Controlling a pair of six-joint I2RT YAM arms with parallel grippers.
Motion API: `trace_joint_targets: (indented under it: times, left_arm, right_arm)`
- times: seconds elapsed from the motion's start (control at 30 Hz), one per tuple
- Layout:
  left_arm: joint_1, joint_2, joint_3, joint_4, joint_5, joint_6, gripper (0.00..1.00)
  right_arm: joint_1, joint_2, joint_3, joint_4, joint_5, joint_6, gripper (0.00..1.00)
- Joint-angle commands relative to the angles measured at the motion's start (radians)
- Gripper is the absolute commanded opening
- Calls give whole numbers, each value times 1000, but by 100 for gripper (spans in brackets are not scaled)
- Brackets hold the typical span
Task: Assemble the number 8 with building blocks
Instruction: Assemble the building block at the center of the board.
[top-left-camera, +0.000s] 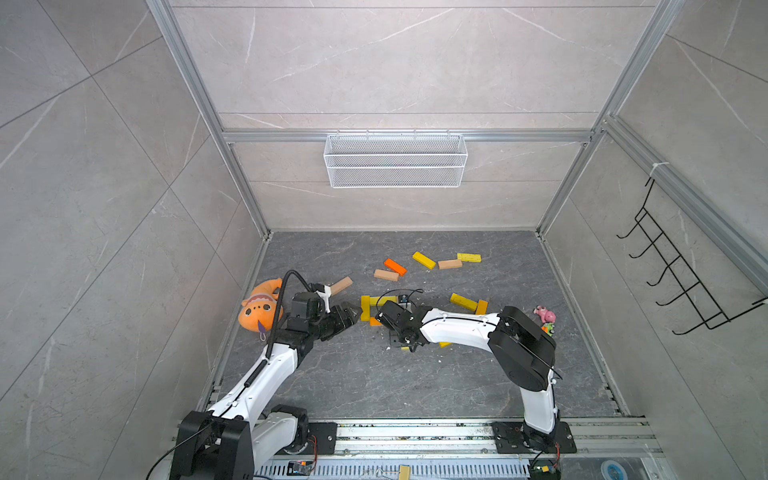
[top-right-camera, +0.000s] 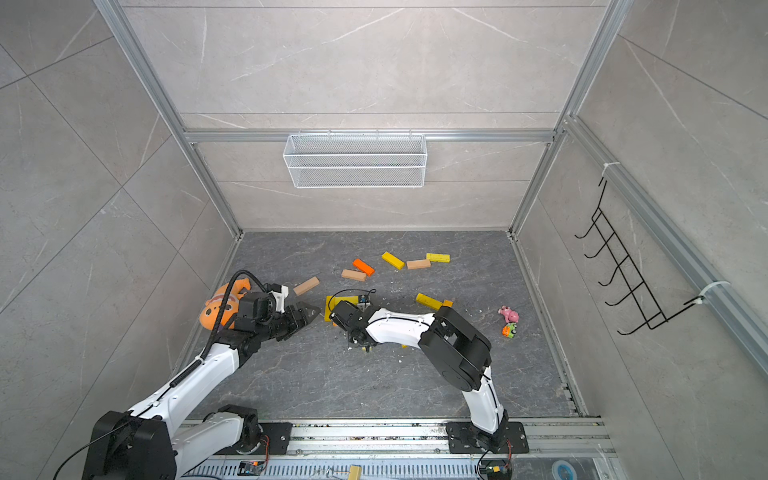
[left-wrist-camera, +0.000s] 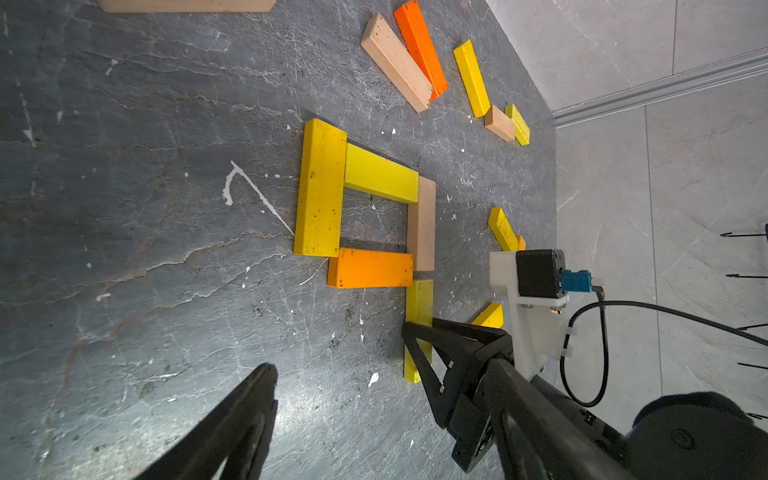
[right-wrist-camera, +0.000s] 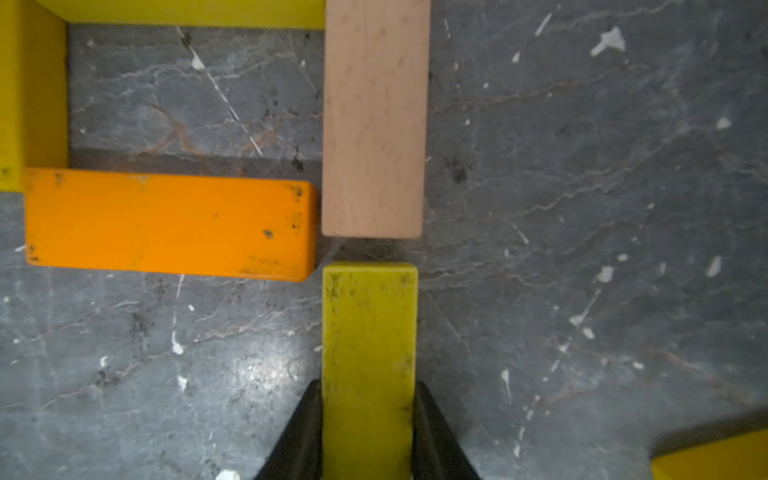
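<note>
Right claw: the right claw (right-wrist-camera: 368, 384) is clamped on the sides of the held yellow block (right-wrist-camera: 369, 324), one finger on each long edge.
Held block: it points lengthwise at the tan block (right-wrist-camera: 374, 124), in line with it. A thin gap shows between their ends, and its far left corner sits just beside the orange block (right-wrist-camera: 166, 224).
Square: four bars form a closed frame in the middle of the floor (top-left-camera: 332, 374). They are the left yellow block (left-wrist-camera: 319, 187), the far yellow block (left-wrist-camera: 380, 172), the tan block on the right and the orange block on the near side.
Left claw: the left claw (top-left-camera: 354, 316) stands spread with nothing between its fingers, just left of the square.
Loose blocks: a far cluster (top-left-camera: 424, 260) of five lies beyond the square, a lone tan bar (top-left-camera: 341, 286) to its far left, and a yellow-and-orange pair (top-left-camera: 463, 302) to its right.
Other things: an orange plush toy (top-left-camera: 257, 309) lies at the left wall.
</note>
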Motion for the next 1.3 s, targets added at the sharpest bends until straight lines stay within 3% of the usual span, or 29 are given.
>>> trace_joint_targets:
  times: [0.0,0.57,0.8,1.07,1.27]
  left_arm:
    - [6,-3,-1,33,32,2,82]
    - [10,10,3,40,34,1,81]
    - [11,17,5,40,35,1,81]
    - [9,23,18,17,63,47,82]
    - [-30,9,53,-46,53,87,82]
  right_arm:
    - [-6,24,25,-28,24,-8,26]
    - [-20,42,39,-19,14,-26,27]
    - [-20,26,28,-9,8,-32,42]
    - [-18,-94,-72,43,4,-48,53]
    - [-17,-299,-267,165,-21,-92,58]
